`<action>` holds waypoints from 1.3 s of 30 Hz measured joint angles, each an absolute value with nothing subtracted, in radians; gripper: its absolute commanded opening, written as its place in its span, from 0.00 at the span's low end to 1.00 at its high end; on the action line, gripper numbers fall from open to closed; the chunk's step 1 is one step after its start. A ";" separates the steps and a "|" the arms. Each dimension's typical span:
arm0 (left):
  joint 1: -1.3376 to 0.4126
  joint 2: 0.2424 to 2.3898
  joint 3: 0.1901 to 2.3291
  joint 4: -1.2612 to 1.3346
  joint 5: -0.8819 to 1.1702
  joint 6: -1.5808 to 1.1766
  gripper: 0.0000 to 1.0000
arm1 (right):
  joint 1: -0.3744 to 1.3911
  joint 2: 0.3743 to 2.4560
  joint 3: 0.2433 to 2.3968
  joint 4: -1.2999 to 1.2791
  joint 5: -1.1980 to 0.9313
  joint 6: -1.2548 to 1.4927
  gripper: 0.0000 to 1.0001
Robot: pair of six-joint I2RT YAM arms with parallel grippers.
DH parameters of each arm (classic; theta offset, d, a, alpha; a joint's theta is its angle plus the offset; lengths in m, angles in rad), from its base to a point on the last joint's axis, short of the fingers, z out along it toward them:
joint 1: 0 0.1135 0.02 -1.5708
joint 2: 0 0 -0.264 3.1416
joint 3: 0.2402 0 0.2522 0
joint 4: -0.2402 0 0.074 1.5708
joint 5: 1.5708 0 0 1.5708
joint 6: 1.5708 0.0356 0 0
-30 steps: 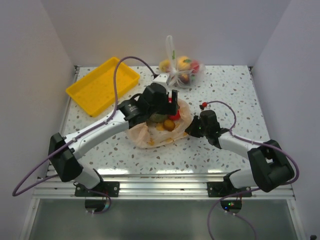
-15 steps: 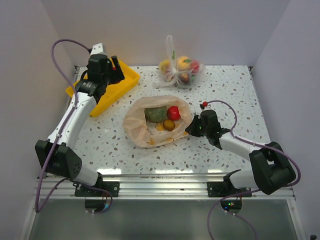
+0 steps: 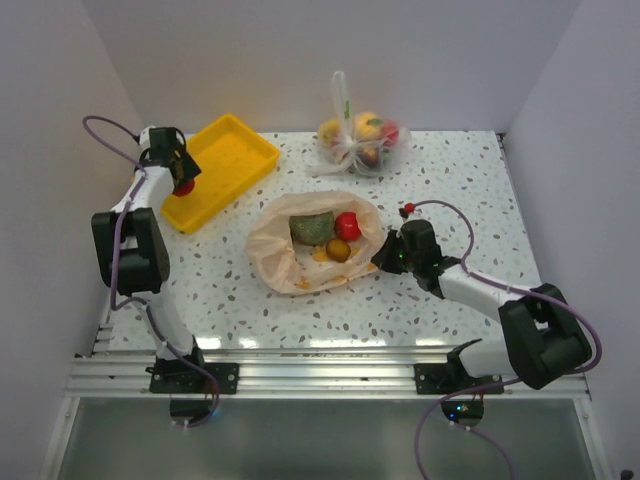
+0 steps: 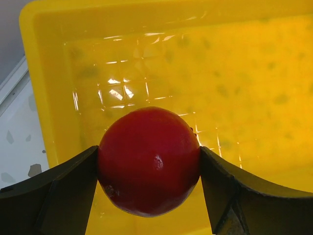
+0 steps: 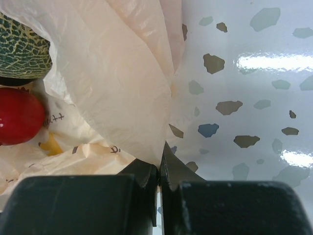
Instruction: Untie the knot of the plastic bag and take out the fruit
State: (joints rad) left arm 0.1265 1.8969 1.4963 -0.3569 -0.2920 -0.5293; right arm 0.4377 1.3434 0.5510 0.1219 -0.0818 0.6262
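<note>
One red fruit [image 4: 149, 160] is clamped between the fingers of the left gripper [image 3: 181, 184], which is clenched on its two sides. In the left wrist view it is seen in front of the floor of the yellow tray [image 4: 244, 73], near one corner. Half a second ago this gripper was held above the tray's far corner. It has since been swung further left and is now at the tray's left edge, with the arm folded back along the left side of the speckled table [image 3: 450, 180]. A second ago it was over the bag.

To the right, the peach-orange plastic bag [image 3: 272, 258] lies open in the middle of the table, unmoved. Three fruits are seen inside it: a green fruit [image 3: 312, 228], a second red fruit [image 3: 347, 225] touching it on the right, and a small orange-brown fruit [image 3: 338, 250] just in front. The bag's right rim is pinched by the right gripper [image 5: 160, 176], whose fingers are closed on a fold of the film, as before. A clear bag [image 3: 360, 140] of fruit is seen at the table's far edge, well apart.
</note>
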 measured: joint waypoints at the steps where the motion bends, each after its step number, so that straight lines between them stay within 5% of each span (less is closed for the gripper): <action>1: 0.135 1.920 1.500 -0.358 -0.289 -0.533 0.76 | 0.438 1.343 0.551 0.122 -0.082 0.625 0.00; 3: 0.145 1.948 1.502 -0.362 -0.278 -0.540 0.94 | 0.438 1.345 0.551 0.123 -0.082 0.624 0.00; 5: 0.150 1.959 1.502 -0.365 -0.266 -0.540 1.00 | 0.438 1.352 0.551 0.127 -0.083 0.624 0.00; 23: 0.125 1.741 1.375 -0.360 -0.189 -0.536 1.00 | 0.438 1.367 0.551 0.127 -0.089 0.621 0.00; 39: -0.450 1.213 1.211 -0.384 -0.213 -0.559 1.00 | 0.438 1.368 0.550 0.127 -0.093 0.674 0.00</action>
State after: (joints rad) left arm -0.4503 1.2133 1.2106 -0.3840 -0.2131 -0.5587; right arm 0.4377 1.3678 0.5495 0.1268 -0.0925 0.6743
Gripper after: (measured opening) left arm 0.997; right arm 0.011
